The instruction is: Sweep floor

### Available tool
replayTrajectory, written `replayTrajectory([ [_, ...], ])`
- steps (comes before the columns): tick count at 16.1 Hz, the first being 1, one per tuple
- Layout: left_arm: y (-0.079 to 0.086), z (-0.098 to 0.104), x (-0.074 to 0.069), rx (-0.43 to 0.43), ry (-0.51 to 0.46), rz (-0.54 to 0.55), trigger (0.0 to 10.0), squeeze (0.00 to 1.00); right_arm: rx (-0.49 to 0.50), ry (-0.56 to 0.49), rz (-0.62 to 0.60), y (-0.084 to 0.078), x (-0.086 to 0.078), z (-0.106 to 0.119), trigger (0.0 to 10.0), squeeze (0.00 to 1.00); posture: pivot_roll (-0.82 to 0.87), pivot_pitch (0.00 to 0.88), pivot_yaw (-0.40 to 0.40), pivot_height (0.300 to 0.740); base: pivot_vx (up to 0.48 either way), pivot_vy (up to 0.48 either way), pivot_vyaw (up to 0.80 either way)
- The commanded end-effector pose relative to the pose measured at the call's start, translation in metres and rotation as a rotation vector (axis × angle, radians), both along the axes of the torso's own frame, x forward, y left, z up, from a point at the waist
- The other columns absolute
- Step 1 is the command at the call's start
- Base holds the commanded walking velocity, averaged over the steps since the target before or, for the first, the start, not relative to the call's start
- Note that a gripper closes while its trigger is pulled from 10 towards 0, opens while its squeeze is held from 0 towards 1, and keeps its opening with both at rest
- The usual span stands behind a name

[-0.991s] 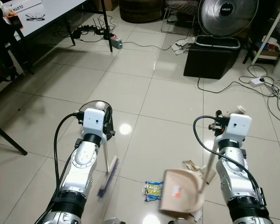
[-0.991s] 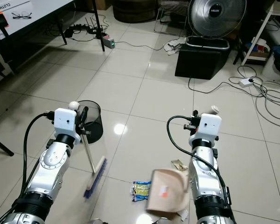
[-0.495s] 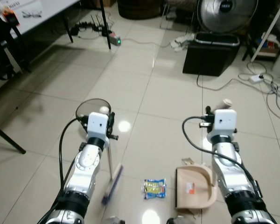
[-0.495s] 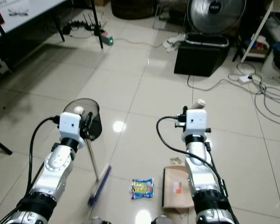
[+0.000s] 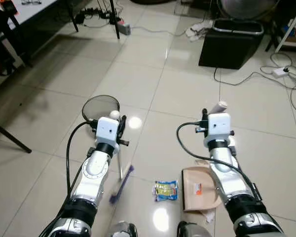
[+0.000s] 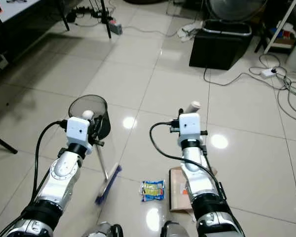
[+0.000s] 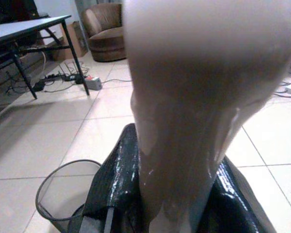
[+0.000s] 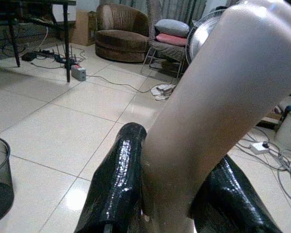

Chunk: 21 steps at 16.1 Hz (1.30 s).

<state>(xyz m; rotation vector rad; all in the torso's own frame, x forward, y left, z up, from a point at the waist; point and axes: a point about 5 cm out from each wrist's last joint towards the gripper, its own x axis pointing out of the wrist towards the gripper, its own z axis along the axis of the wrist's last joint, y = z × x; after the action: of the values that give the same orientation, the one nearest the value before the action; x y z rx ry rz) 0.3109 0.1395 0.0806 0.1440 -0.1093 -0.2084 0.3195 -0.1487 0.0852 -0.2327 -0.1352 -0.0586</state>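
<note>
My left gripper (image 5: 119, 131) is shut on the pale handle of a broom (image 5: 121, 183), whose purple bristles rest on the tiles left of a blue-and-yellow snack packet (image 5: 166, 190). In the left wrist view the black fingers (image 7: 114, 184) clamp the handle. My right gripper (image 8: 169, 165) is shut on the upright pale handle (image 5: 218, 106) of a beige dustpan (image 5: 198, 190). The pan lies flat on the floor just right of the packet. Crumpled paper (image 5: 207, 215) pokes out at the pan's near edge.
A round wire-mesh bin (image 5: 100, 105) stands on the floor just beyond my left arm. A black box bin (image 5: 231, 45) sits far ahead on the right, with cables (image 5: 286, 81) trailing beside it. Table legs (image 5: 10, 136) stand at the left. Glossy tiles lie open ahead.
The camera has tilted down and the scene has shifted. The dustpan came down from a raised, blurred tilt to lie flat beside the packet. The broom head stays left of the packet.
</note>
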Motion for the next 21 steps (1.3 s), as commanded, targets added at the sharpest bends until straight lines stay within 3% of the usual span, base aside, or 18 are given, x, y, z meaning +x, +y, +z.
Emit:
replayTrajectory([
  [1, -0.001, -0.004, 0.0, 0.01, 0.015, 0.003, 10.0, 0.0, -0.037, 0.005, 0.011, 0.006, 0.0, -0.002, 10.0, 0.0, 0.04, 0.22, 0.07, 0.74, 0.0, 0.0, 0.0],
  [4, 0.0, -0.004, 0.001, -0.008, 0.015, 0.027, 10.0, 0.0, -0.051, -0.005, 0.012, 0.017, 0.0, -0.004, 10.0, 0.0, 0.04, 0.238, 0.083, 0.74, 0.0, 0.0, 0.0],
  [6, -0.002, -0.004, 0.001, -0.035, 0.022, 0.026, 10.0, 0.0, 0.026, 0.01, -0.02, 0.017, 0.0, -0.007, 10.0, 0.0, 0.04, 0.241, 0.087, 0.74, 0.0, 0.0, 0.0],
  [10, -0.005, 0.0, 0.005, -0.159, 0.036, 0.077, 10.0, 0.0, 0.135, 0.007, -0.059, 0.018, 0.001, -0.007, 10.0, 0.0, 0.05, 0.255, 0.09, 0.74, 0.0, 0.0, 0.0],
  [14, -0.007, 0.004, 0.009, -0.252, 0.044, 0.11, 10.0, 0.0, 0.171, -0.018, -0.013, 0.026, 0.004, -0.001, 10.0, 0.0, 0.05, 0.253, 0.095, 0.74, 0.0, 0.0, 0.0],
  [19, 0.005, 0.019, 0.023, -0.462, 0.023, 0.278, 10.0, 0.0, 0.197, -0.011, 0.051, 0.034, 0.004, -0.002, 10.0, 0.0, 0.04, 0.239, 0.095, 0.74, 0.0, 0.0, 0.0],
  [21, 0.006, 0.023, 0.026, -0.484, 0.016, 0.285, 10.0, 0.0, 0.197, -0.008, 0.056, 0.034, 0.004, -0.002, 10.0, 0.0, 0.04, 0.235, 0.095, 0.74, 0.0, 0.0, 0.0],
])
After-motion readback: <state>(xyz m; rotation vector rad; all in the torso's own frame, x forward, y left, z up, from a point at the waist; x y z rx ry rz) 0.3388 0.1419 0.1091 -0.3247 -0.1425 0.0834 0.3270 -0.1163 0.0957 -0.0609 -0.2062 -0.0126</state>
